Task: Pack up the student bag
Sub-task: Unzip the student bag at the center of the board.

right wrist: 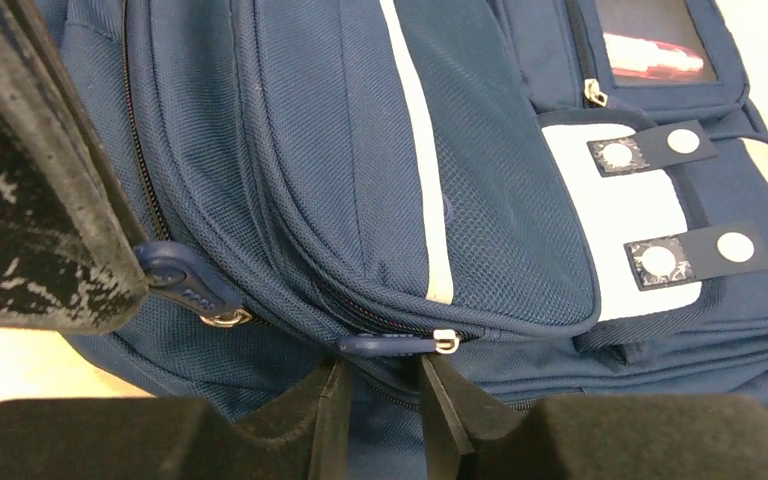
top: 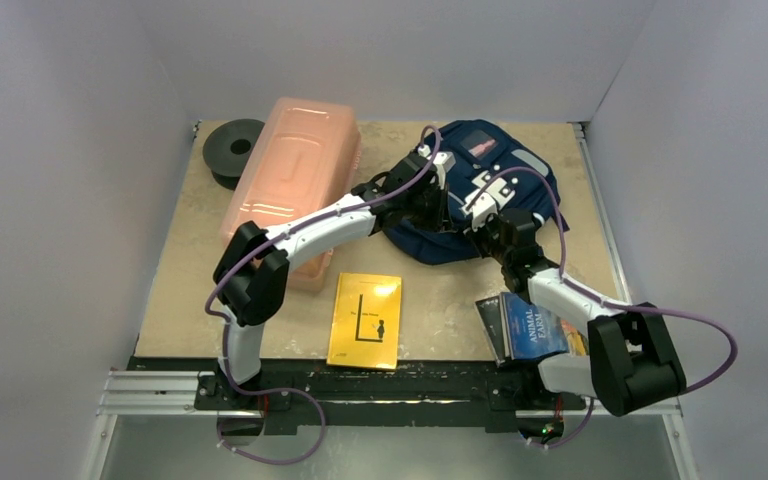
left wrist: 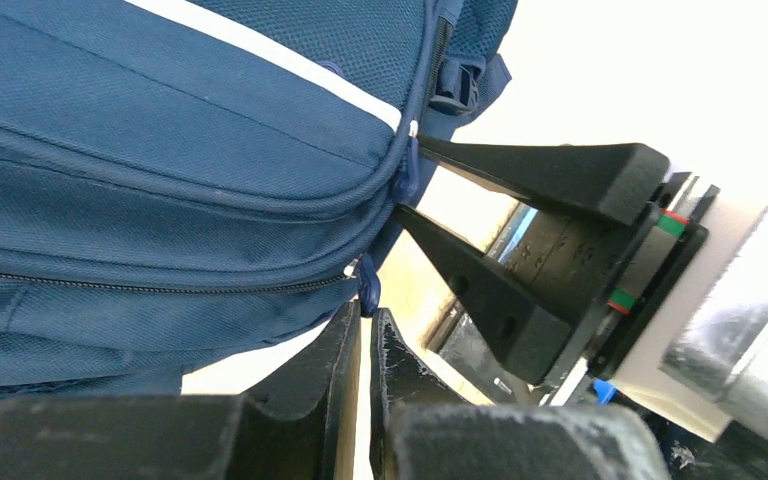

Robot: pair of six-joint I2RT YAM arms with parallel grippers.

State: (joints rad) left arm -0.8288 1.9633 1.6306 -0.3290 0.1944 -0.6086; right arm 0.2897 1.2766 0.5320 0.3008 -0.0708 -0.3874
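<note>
Student bag (top: 540,200) lies flat, left fingers (left wrist: 340,350) closed on zipper pull (left wrist: 365,290).

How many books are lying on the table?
2 for sure: a yellow book near the front middle, and Animal Farm at the front right. Edges showing beneath Animal Farm suggest more books partly hidden in that pile.

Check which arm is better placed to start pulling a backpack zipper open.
Left. The left gripper looks shut on one zipper pull of the student bag. The right gripper is open, only straddling a second pull.
</note>
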